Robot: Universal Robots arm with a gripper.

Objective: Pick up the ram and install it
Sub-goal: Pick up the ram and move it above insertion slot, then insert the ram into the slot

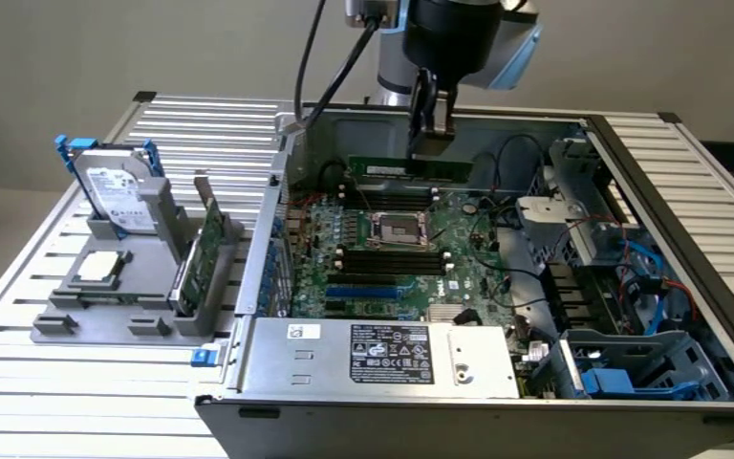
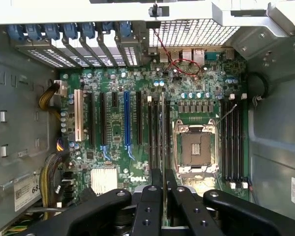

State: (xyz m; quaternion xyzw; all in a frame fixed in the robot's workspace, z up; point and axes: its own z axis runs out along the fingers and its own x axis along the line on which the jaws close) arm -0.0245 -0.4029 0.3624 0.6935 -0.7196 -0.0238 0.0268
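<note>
Ram [image 1: 380,169] hangs in the gripper [image 1: 428,148] inside the open case [image 1: 265,239], its long edge level and its green face with the white label turned toward the exterior camera. The two fingers [image 1: 419,115] are clamped on its upper edge near the middle, coming straight down from the wrist.

The stick sits over the motherboard [image 1: 469,277], just on the near side of the CPU socket [image 1: 403,229]. It is above the black slots [image 1: 386,196] between the socket and the blue slot. Its lower edge is still well above the slots.

In the wrist view the gripper [image 2: 163,178] looks straight down on the board [image 2: 113,83]. The ram [image 2: 163,132] appears edge-on as a thin strip between the fingertips, running along the slots beside the socket [image 2: 195,147].

A power supply [image 1: 367,352] fills the near end of the case. Outside it, toward the exterior view's left, a grey holder [image 1: 99,306] on the slatted table [image 1: 35,382] carries a hard drive [image 1: 118,196] with blue handles. A wide green card [image 1: 202,253] stands upright in the holder too.
</note>
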